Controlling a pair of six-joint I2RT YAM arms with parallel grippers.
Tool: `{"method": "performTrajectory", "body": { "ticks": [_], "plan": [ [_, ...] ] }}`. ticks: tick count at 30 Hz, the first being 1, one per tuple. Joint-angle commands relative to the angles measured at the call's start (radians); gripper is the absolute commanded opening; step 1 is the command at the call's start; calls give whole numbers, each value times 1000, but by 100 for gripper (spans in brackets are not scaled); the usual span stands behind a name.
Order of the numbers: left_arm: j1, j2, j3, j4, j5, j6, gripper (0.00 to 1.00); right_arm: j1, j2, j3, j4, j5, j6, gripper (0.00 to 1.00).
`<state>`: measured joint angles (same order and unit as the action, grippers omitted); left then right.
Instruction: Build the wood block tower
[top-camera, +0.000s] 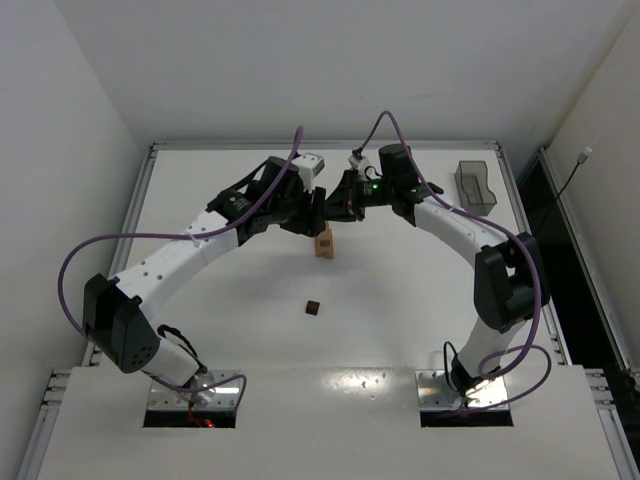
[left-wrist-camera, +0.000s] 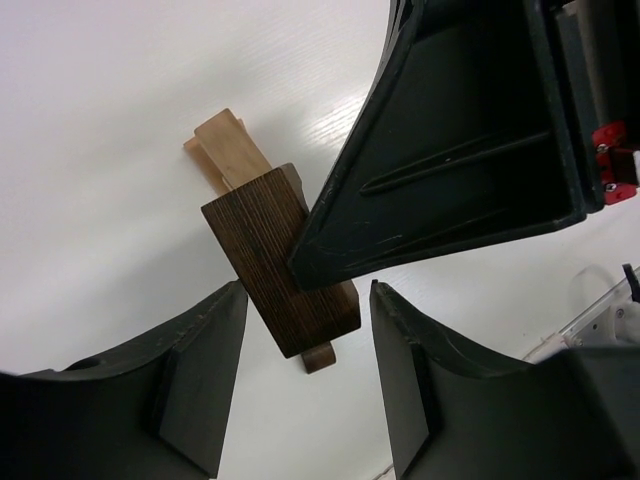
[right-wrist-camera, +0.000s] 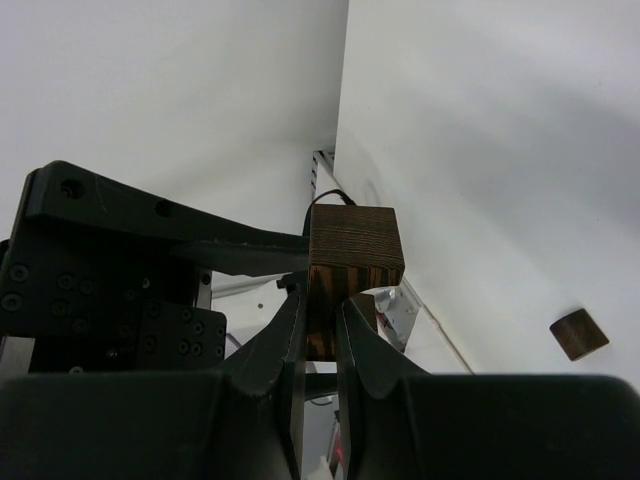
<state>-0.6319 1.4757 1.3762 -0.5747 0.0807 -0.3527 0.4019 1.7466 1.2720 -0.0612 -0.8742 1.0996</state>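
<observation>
The wood block tower (top-camera: 325, 243) is a short tan stack at mid-table; in the left wrist view its tan blocks (left-wrist-camera: 229, 150) show under a dark brown block (left-wrist-camera: 270, 250). My right gripper (top-camera: 337, 207) is shut on that dark brown block (right-wrist-camera: 355, 248) and holds it over the tan stack; I cannot tell whether they touch. The right gripper (right-wrist-camera: 320, 322) pinches the block's lower part. My left gripper (top-camera: 305, 222) is open and empty, its jaws (left-wrist-camera: 305, 385) spread just beside the held block. A small dark brown block (top-camera: 314, 308) lies loose on the table nearer the bases, also in the right wrist view (right-wrist-camera: 578, 333).
A smoky-grey see-through tray (top-camera: 476, 187) stands at the far right of the table. The right gripper's finger (left-wrist-camera: 450, 150) fills the upper right of the left wrist view. Both arms crowd close over the stack. White walls enclose the table.
</observation>
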Motion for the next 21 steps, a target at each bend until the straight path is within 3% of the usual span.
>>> {"method": "performTrajectory", "body": {
  "ticks": [1,9,21],
  "plan": [
    [8,-5,49,19,-6,-8,49,6,-38,6,29,-6,0,0],
    [8,6,69,19,-15,-8,49,6,-38,-3,29,12,-20,0],
    [8,6,49,19,-24,-8,38,-12,-58,6,-2,53,-50,0]
  ]
}}
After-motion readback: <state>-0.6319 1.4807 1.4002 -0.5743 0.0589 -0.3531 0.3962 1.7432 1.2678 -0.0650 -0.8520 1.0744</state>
